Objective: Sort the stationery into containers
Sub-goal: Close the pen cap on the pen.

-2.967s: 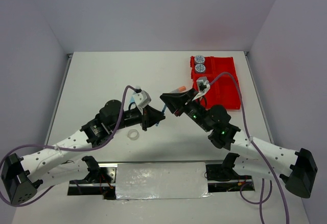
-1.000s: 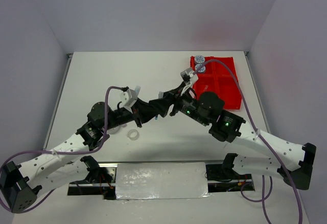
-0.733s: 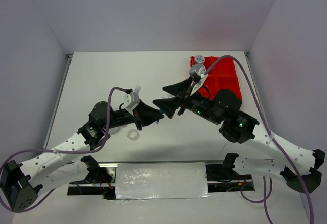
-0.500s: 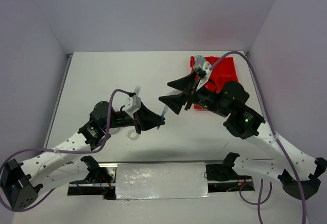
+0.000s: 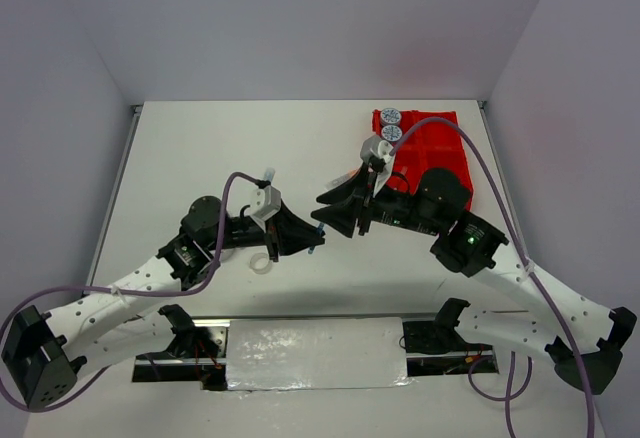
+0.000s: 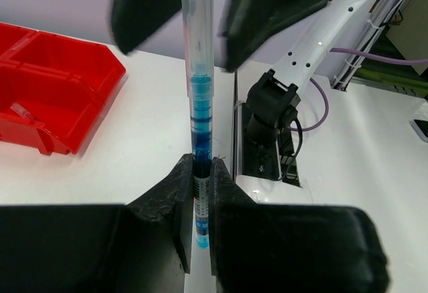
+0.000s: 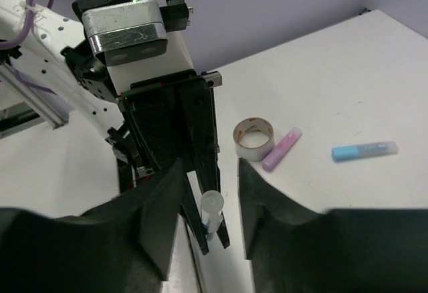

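My left gripper is shut on a blue pen and holds it above the table, clear cap end pointing at my right gripper. The pen is pinched at its lower barrel between the left fingertips. My right gripper is open, its fingers standing either side of the pen's cap without touching it. The red tray lies at the back right with two blue-patterned tape rolls in its far left compartment.
A clear tape ring, a pink stick and a blue stick lie on the white table around and below the left arm. The ring also shows in the top view. An orange-capped stick lies beside the tray.
My right gripper has risen to straddle the pen's cap. My left gripper has barely moved, still holding the pen.
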{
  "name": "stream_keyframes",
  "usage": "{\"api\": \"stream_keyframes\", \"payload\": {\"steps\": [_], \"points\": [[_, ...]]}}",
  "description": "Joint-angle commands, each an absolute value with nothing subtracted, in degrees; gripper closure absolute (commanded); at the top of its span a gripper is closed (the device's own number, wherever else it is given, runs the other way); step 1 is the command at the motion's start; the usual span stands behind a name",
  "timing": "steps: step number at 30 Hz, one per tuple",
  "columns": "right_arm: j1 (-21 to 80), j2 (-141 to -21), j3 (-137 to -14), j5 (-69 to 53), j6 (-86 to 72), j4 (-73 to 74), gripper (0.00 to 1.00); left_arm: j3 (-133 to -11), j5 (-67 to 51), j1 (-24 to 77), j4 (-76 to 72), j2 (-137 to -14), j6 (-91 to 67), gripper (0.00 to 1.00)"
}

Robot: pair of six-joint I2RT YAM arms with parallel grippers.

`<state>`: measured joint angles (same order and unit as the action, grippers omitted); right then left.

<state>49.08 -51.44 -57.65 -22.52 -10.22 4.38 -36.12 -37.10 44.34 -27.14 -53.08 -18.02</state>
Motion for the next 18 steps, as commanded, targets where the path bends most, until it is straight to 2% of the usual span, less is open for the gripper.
{"api": "stream_keyframes", "payload": {"steps": [1,4,6,9,18], "points": [[49.0,-50.7,-57.0,-23.7,-11.0,0.4,0.57,-38.2,-37.0,44.2,-31.8,-52.8,-17.1,1.0],[49.0,-51.0,-56.3,-23.6,-11.2,0.2,0.73,-38.2,-36.8,44.2,-32.1,-52.6,-17.3,1.0],[49.0,-51.3,-55.5,-23.5,-11.3,0.2,0.76,-38.2,-36.5,44.2,-32.3,-52.6,-17.8,1.0],[49.0,-51.9,-53.1,-22.9,-12.1,-2.2,1.0,-38.1,-36.2,44.2,-34.3,-52.3,-18.6,1.0],[48.9,-56.5,-42.2,-23.8,-19.1,-15.4,1.0,-42.8,-36.7,44.2,-41.7,-51.4,-22.7,1.0]]}}
